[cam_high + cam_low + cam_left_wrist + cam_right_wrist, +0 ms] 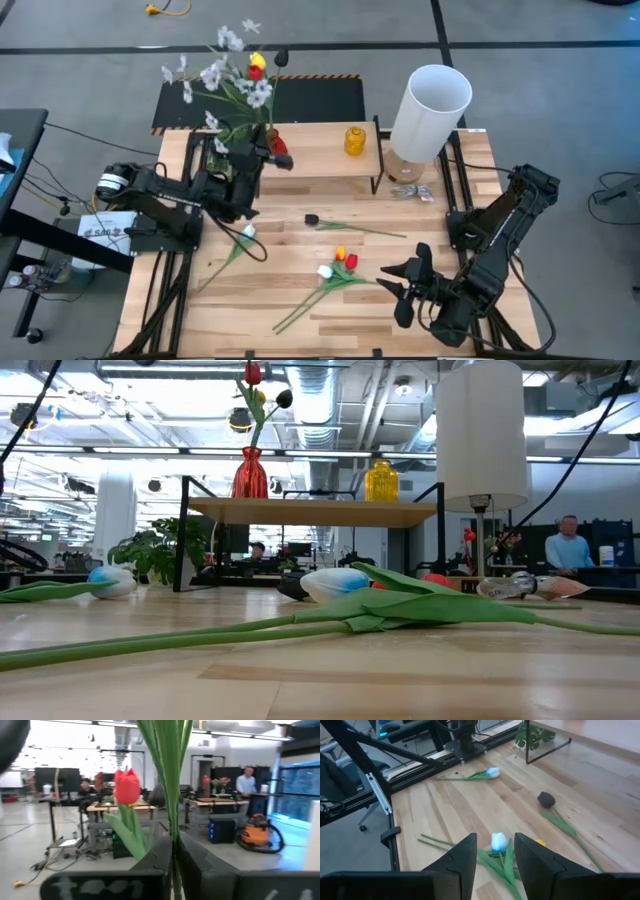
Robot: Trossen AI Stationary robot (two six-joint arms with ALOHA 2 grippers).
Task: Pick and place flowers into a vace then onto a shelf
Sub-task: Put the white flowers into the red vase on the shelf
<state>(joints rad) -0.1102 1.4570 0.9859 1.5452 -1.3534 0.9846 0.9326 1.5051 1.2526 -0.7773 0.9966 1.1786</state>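
Several artificial flowers lie loose on the slatted table (300,330). A bundle of white, orange and red tulips (338,264) is near the front. A black tulip (312,219) lies mid-table with its stem running toward the lamp (430,110). A white tulip (247,232) lies at the left.

Placed already: a red vase (250,473) on the shelf (320,512), holding red, yellow and dark heads. A yellow jar (355,140) stands beside it.

Left gripper (173,862): at the shelf's left end by the vase, fingers pressed together on green stems (167,765). A red tulip head (126,786) stands just beside these; whether it belongs to the pinched stems is hard to tell.

Right gripper (493,857): partly open, hovering above the white head (498,841) of the front bundle.

Handling, as judged: light, thin, springy stems; soft cloth or foam heads that would crush or slip. Leaves overlap in the bundle, so one stem may drag its neighbours. Best hold is mid-stem, clear of the leaves, so the flower hangs balanced and its foot can be steered into the narrow vase neck.
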